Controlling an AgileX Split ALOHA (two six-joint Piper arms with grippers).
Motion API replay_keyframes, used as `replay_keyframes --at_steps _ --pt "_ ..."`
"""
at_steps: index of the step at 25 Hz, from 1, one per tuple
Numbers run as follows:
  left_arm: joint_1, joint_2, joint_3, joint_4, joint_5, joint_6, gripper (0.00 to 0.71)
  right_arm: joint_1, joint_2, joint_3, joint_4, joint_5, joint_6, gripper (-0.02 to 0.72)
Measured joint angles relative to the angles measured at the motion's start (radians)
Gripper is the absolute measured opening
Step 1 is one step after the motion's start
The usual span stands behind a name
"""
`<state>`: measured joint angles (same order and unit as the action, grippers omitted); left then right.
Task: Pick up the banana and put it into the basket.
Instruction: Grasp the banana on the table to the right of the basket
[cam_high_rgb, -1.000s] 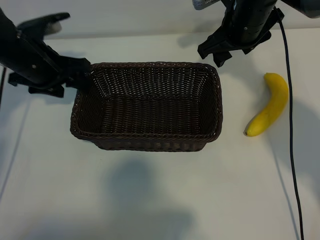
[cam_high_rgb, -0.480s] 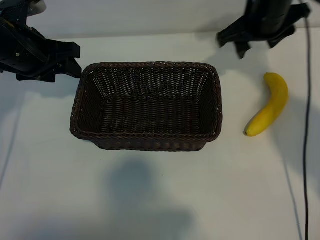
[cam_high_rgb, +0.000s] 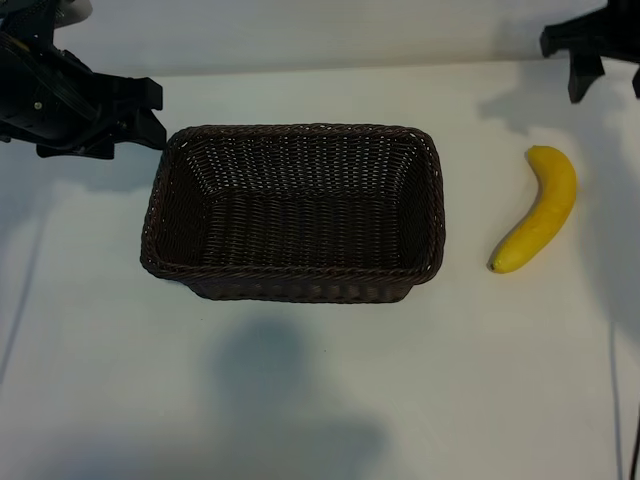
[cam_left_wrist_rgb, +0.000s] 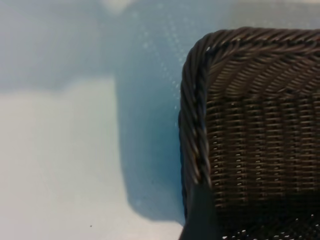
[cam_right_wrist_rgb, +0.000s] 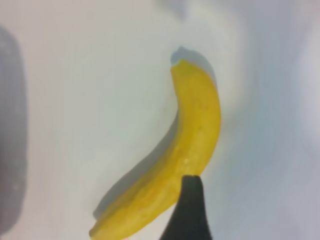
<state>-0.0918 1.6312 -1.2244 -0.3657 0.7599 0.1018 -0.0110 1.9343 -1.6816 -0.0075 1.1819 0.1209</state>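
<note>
The yellow banana (cam_high_rgb: 545, 205) lies on the white table to the right of the dark brown wicker basket (cam_high_rgb: 300, 130), apart from it. The basket holds nothing. My right gripper (cam_high_rgb: 607, 88) hangs open at the far right corner of the exterior view, beyond the banana's upper tip and holding nothing. In the right wrist view the banana (cam_right_wrist_rgb: 195, 130) lies below, with one dark fingertip (cam_right_wrist_rgb: 187, 210) in front of it. My left gripper (cam_high_rgb: 155, 115) stands open just outside the basket's far left corner. In the left wrist view one fingertip (cam_left_wrist_rgb: 200, 215) overlaps the basket rim (cam_left_wrist_rgb: 192, 125).
White table (cam_high_rgb: 320, 400) all around, with soft arm shadows on it. A thin black cable (cam_high_rgb: 632, 450) shows at the right edge.
My right arm has swung right, from over the basket's far right corner to beyond the banana's upper end. My left gripper drew back a little from the basket corner, then held still.
</note>
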Motion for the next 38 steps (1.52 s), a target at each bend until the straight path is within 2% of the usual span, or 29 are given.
replay_keyframes --at_steps 3,6,12,18,23,33,35,38 --pt "0.000 0.000 0.000 -0.001 -0.012 0.000 0.594 -0.002 -0.001 0.119 0.014 -0.092 0.000 0.594" --pt "0.000 0.000 0.000 -0.001 -0.015 0.000 0.594 -0.002 -0.001 0.239 0.036 -0.218 0.003 0.594" --pt "0.000 0.000 0.000 -0.001 -0.015 0.000 0.594 -0.002 -0.001 0.410 0.064 -0.471 0.055 0.594" --pt "0.000 0.000 0.000 -0.001 -0.021 0.000 0.594 -0.002 -0.001 0.480 0.019 -0.601 0.095 0.594" --pt "0.000 0.000 0.000 -0.001 -0.029 0.000 0.594 0.003 0.002 0.509 0.018 -0.642 0.098 0.594" --pt "0.000 0.000 0.000 -0.001 -0.030 0.000 0.593 0.084 0.070 0.516 0.018 -0.660 0.080 0.584" --pt "0.000 0.000 0.000 -0.001 -0.030 0.000 0.592 0.090 0.073 0.516 0.018 -0.660 0.079 0.540" --pt "0.000 0.000 0.000 -0.001 -0.030 0.000 0.592 0.091 0.073 0.516 0.018 -0.661 0.084 0.400"
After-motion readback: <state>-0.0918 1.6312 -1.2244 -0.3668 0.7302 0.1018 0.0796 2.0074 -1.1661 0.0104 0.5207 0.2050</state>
